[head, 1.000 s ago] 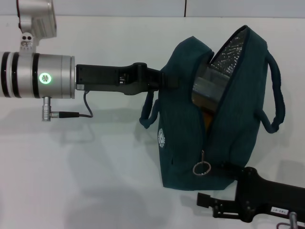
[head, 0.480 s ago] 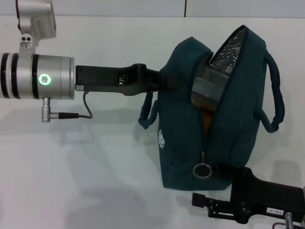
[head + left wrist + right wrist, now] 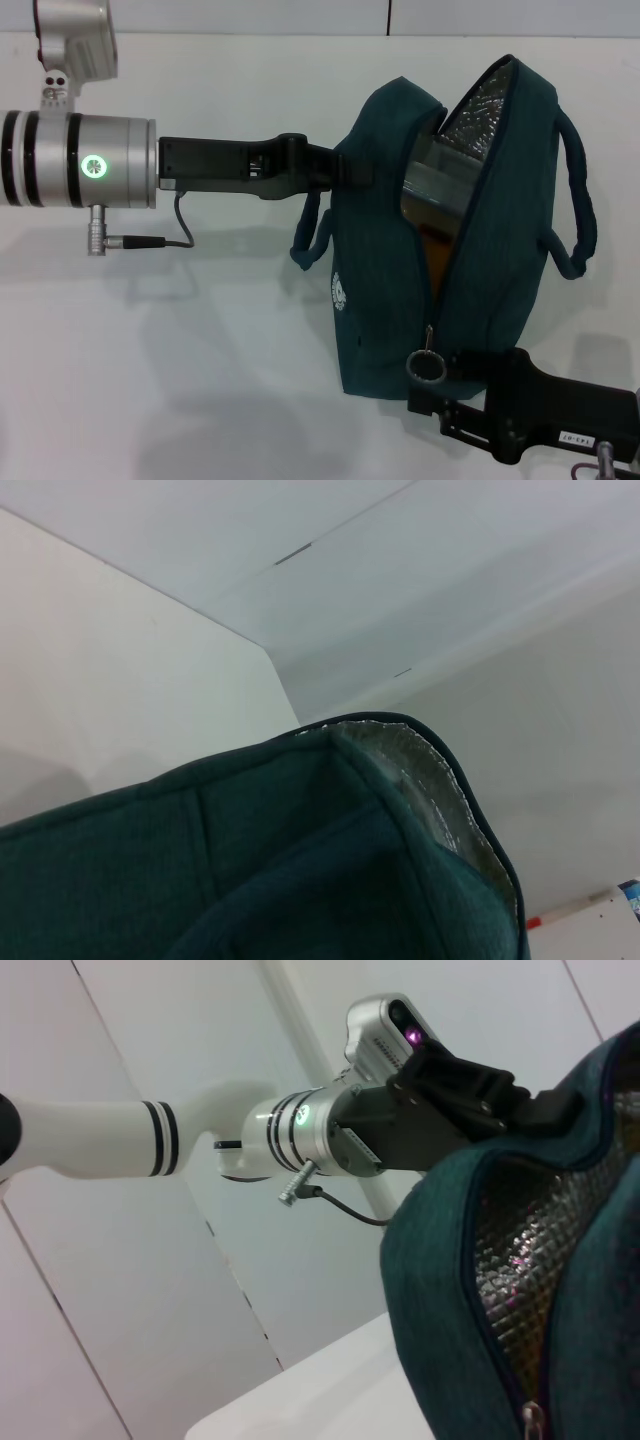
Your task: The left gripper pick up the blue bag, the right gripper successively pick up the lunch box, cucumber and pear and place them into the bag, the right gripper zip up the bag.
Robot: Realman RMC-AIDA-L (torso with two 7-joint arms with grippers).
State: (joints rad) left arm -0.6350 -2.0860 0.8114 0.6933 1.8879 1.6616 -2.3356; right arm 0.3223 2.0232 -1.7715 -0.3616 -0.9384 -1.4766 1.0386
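The blue bag point(image 3: 380, 280) stands upright on the white table, its top zipper gaping open. My left gripper point(image 3: 345, 172) is shut on the bag's upper left rim and holds it up; the left wrist view shows the teal fabric point(image 3: 250, 870) and foil lining. Inside the opening the lunch box point(image 3: 438, 185) leans, with an orange patch of the pear point(image 3: 433, 250) below it. The cucumber is hidden. My right gripper point(image 3: 428, 392) sits at the bag's lower front, right against the silver ring pull point(image 3: 427, 368). The right wrist view shows the bag point(image 3: 450, 1290) and the left gripper point(image 3: 545, 1110).
The left arm's silver cuff point(image 3: 90, 160) with a green light and its cable point(image 3: 160, 240) reach in from the left above the table point(image 3: 200, 380). One strap handle point(image 3: 580, 200) hangs off the bag's right side. A white wall stands behind.
My right gripper has begun to close at the bag's lower front. The ring pull has shifted down and tilted against it. The left arm and bag have stayed put.
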